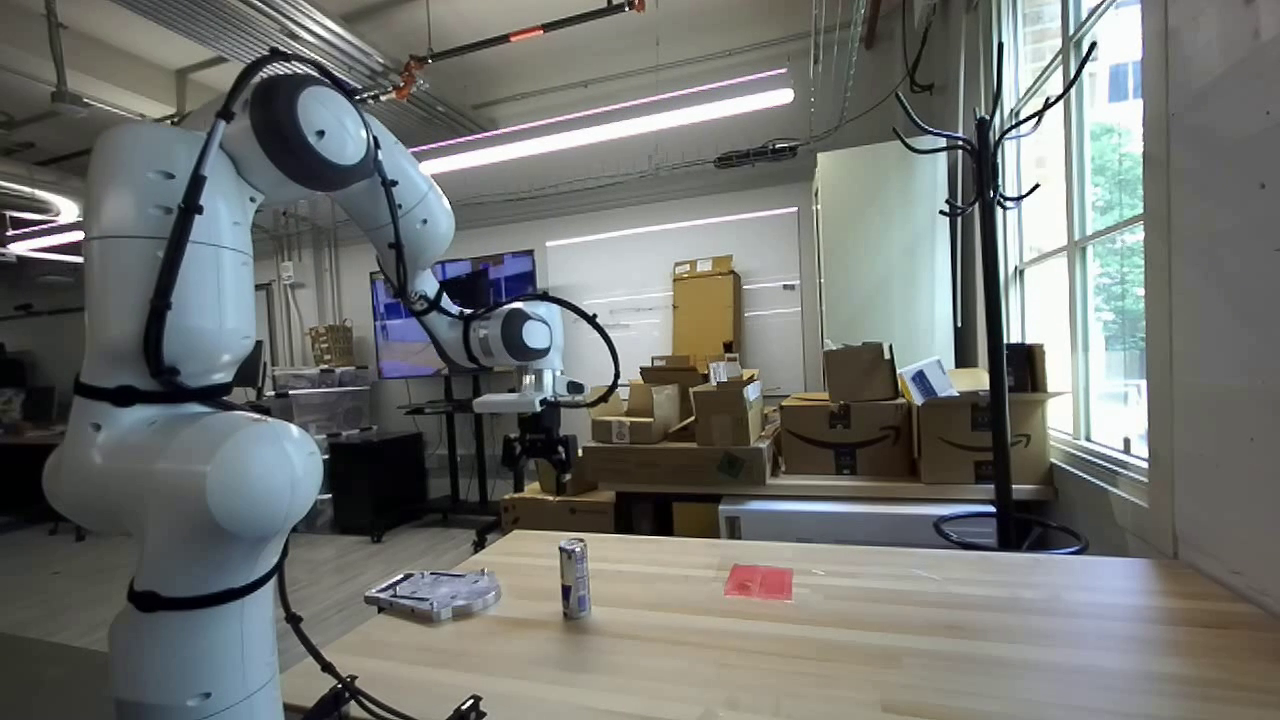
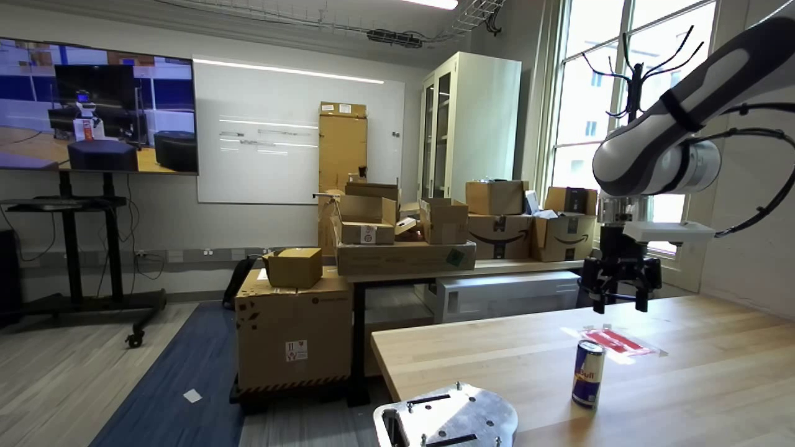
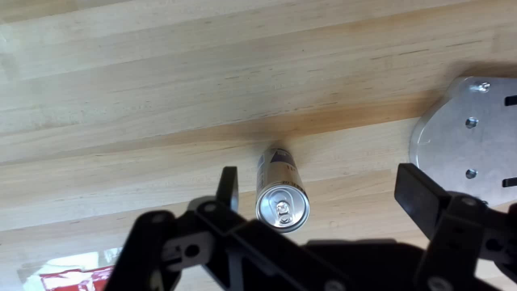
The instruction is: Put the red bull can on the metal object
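Observation:
The red bull can [image 1: 575, 578] stands upright on the wooden table; it also shows in an exterior view [image 2: 587, 374] with its blue and silver side. The metal object [image 1: 436, 592] lies flat at the table edge beside the can, and part of it shows in an exterior view [image 2: 456, 417]. My gripper [image 1: 540, 482] is open and empty, pointing down, well above the table; it also shows in an exterior view [image 2: 620, 305]. In the wrist view the can [image 3: 282, 206] appears between the open fingers [image 3: 317, 182], closer to the left finger. The metal object [image 3: 452, 141] is at the right, partly cut off.
A flat red packet [image 1: 759, 582] lies on the table beyond the can; it also shows in an exterior view [image 2: 615, 341] and at the lower left of the wrist view [image 3: 76, 279]. Cardboard boxes [image 1: 845, 432] stand on a bench behind the table. A black coat rack [image 1: 992, 300] stands by the window.

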